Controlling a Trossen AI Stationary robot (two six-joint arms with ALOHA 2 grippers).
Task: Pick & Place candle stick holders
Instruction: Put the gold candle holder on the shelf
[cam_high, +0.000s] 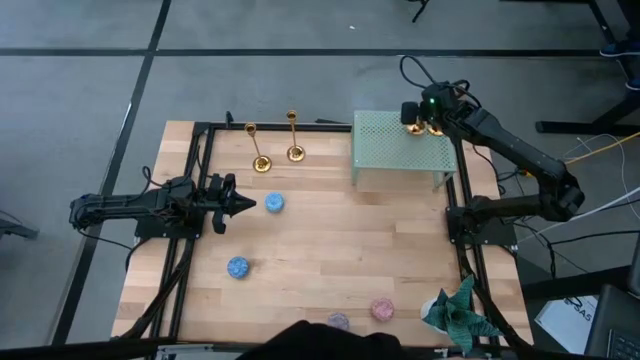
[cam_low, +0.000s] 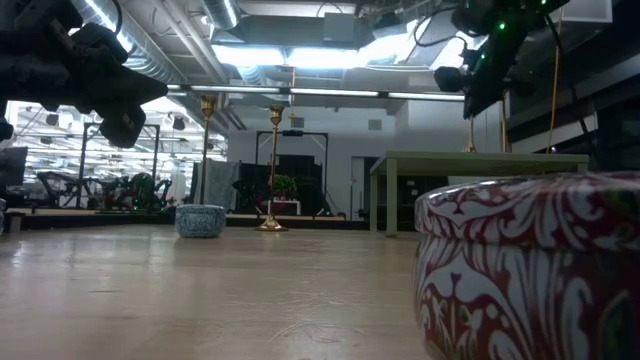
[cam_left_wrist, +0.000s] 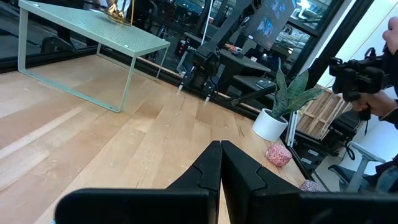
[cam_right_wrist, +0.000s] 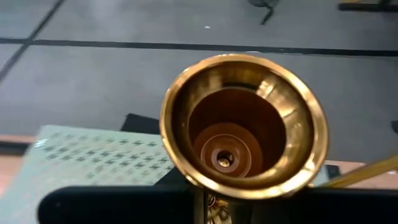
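- The wooden table (cam_high: 330, 250) carries everything; the pale green perforated rack (cam_high: 395, 150) stands at its far right corner and serves as the landmark here.
- The right gripper (cam_high: 428, 118) hangs over the rack's far right corner. Its jaws are clamped on a gold candle stick holder (cam_right_wrist: 242, 134). In the right wrist view the holder's open cup fills the frame just ahead of the fingers, mouth toward the camera, with the rack's mesh top behind it.
- A second thin gold stem (cam_right_wrist: 367, 171) shows at the edge of the right wrist view, just beside the held holder; in the low view a gold stem (cam_low: 553, 85) rises above the rack top beside the right arm.
- The left gripper (cam_high: 243, 204) hovers above the table well to the left of the rack, jaws pressed together and holding nothing, pointing toward the rack.
- Two more candle stick holders stand upright on the table left of the rack, near the far edge: one (cam_high: 257, 150) farther from the rack, one (cam_high: 294, 138) nearer to it, apart from each other.
- A potted green plant (cam_high: 458, 310) sits at the table's near right corner, well on the near side of the rack.
- Small round tins lie on the open table: a blue one (cam_high: 274, 203) just beside the left gripper's tip, another blue one (cam_high: 237, 267) nearer the front, a pink one (cam_high: 382, 309) and a purplish one (cam_high: 339, 322) by the near edge.
- Nothing stands between the rack and the two standing holders.
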